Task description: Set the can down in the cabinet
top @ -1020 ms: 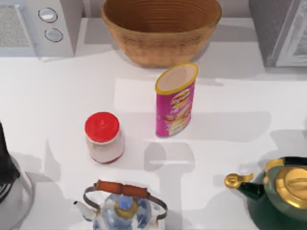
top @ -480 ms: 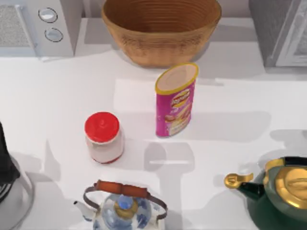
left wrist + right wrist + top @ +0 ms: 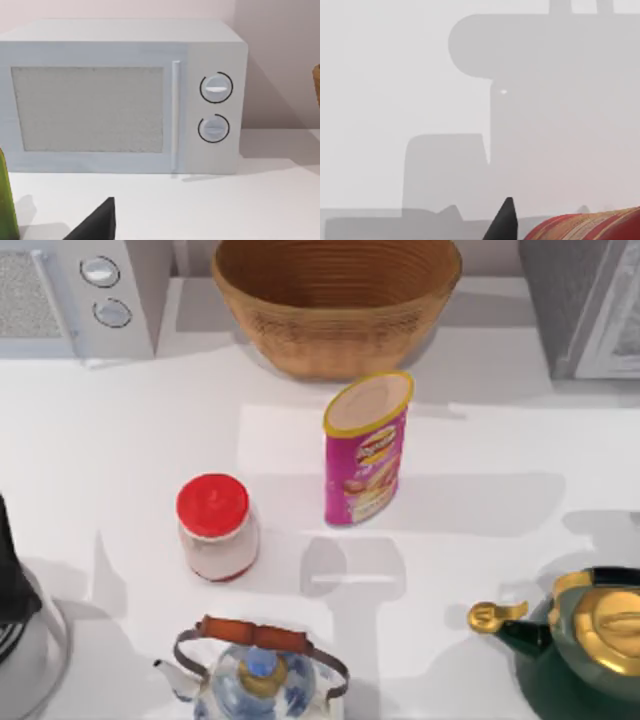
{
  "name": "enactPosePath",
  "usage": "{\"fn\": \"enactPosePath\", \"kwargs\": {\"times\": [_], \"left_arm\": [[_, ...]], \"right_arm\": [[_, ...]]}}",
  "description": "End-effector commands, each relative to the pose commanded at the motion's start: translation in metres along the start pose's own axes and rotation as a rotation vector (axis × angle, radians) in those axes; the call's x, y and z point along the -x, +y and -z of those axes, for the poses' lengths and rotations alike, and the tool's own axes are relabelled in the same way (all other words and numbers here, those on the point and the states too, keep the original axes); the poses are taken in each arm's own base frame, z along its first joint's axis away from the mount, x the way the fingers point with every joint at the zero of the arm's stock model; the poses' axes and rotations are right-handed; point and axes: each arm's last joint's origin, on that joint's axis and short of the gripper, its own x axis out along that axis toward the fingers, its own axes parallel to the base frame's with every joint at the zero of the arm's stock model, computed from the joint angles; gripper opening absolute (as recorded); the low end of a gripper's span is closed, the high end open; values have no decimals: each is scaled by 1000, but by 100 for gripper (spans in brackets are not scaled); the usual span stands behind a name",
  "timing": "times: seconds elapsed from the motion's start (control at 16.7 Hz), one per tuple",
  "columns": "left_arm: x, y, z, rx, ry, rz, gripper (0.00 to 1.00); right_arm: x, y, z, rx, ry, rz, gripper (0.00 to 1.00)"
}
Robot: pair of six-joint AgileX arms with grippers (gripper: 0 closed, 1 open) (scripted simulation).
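Top view: a pink chips canister is standing upright at mid-table, just in front of the basket [image 3: 335,300] and well apart from the cabinet [image 3: 585,305] at the far right corner. A red-lidded jar [image 3: 215,527] is sitting to the canister's left. The left gripper [image 3: 97,225] is hanging near the table's left edge, facing the microwave [image 3: 125,97]; the right gripper [image 3: 504,222] is facing a pale surface. Whether the left gripper is parted or closed cannot be told; the right one is holding the can.

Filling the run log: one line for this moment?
can: held in right gripper | cabinet: table's far right | left arm: parked at left edge
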Motion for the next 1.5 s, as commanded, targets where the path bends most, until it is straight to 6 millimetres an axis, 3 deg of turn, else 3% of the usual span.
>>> {"fn": "enactPosePath", "kwargs": {"times": [0.24,0.48,0.84,1.08,1.5], "left_arm": [[0,0,0,0,0,0,100],[0,0,0,0,0,0,100],[0,0,0,0,0,0,100],[0,0,0,0,0,0,100],[0,0,0,0,0,0,100]], "right_arm": [[1,-1,-3,-2,1,1,0],[17,-4,-28,-2,4,0,0],[77,-4,-76,-6,24,-3,0],[114,-1,-93,-2,2,1,0],[118,0,-94,-8,-10,8,0]]}}
